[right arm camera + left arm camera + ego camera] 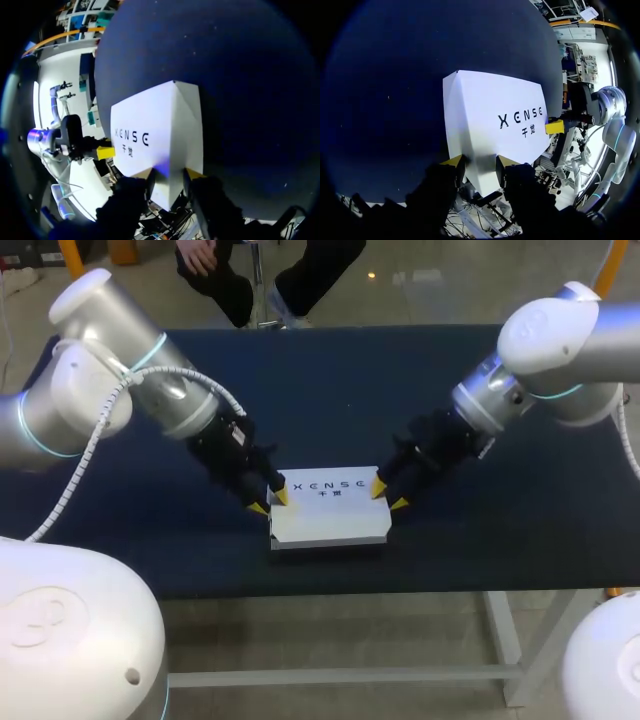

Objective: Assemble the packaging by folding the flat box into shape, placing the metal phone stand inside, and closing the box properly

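The white box (328, 510) is lying closed on the dark worktop (330, 390), toward 6 o'clock. The left claw (270, 502) is straddling its 9 o'clock edge, the right claw (388, 495) its 3 o'clock edge, both with fingers apart.

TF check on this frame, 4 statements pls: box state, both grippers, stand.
1. The box is still a flat sheet. False: it is folded into shape, with a side wall showing, and lies print side up on the table.
2. The left gripper is at the box's left end and the right gripper at its right end. True.
3. The phone stand lies on the table beside the box. False: no stand is in view.
4. Both grippers' fingers stand apart. True.
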`<state>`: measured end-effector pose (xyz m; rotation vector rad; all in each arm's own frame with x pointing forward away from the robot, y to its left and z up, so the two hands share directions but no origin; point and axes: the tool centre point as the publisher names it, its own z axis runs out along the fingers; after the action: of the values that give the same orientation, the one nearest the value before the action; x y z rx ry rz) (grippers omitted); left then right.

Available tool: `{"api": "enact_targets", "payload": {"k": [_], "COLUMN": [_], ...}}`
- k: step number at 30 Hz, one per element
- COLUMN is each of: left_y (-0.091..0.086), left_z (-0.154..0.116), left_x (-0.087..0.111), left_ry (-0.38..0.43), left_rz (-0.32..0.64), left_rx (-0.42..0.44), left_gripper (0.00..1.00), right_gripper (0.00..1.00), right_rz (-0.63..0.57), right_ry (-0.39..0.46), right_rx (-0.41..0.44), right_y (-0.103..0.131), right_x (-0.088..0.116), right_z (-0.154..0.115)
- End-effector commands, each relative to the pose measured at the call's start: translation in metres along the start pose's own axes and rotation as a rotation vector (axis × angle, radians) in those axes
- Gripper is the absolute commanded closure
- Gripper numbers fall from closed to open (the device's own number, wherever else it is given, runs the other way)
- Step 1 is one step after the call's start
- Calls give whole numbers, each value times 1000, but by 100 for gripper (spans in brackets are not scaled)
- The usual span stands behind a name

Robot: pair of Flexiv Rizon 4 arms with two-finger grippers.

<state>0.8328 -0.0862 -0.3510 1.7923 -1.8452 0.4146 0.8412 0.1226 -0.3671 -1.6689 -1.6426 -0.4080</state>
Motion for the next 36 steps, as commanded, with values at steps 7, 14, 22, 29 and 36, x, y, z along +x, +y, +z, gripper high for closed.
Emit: {"api": "enact_targets", "payload": {"k": [7, 14, 22, 29, 36], "left_y": [-2, -2, -2, -4, -7], "left_z": [1, 0, -2, -5, -7], "left_x": [5, 7, 10, 13, 15], "left_ry": [1, 5, 3, 0, -8], "left_rz": [-24, -41, -58, -80, -95], "left_rx": [-26, -40, -58, -82, -103], "left_gripper": [57, 57, 58, 58, 58], "right_gripper": [58, 58, 58, 58, 58], "right_rz": [8, 17, 26, 39, 55], "right_ry": [7, 9, 11, 15, 24], "right_rx": [28, 40, 48, 69, 93], "right_y": [4, 3, 2, 4, 8], "right_x": [3, 5, 7, 8, 9], "right_z": [1, -1, -4, -6, -8]}}
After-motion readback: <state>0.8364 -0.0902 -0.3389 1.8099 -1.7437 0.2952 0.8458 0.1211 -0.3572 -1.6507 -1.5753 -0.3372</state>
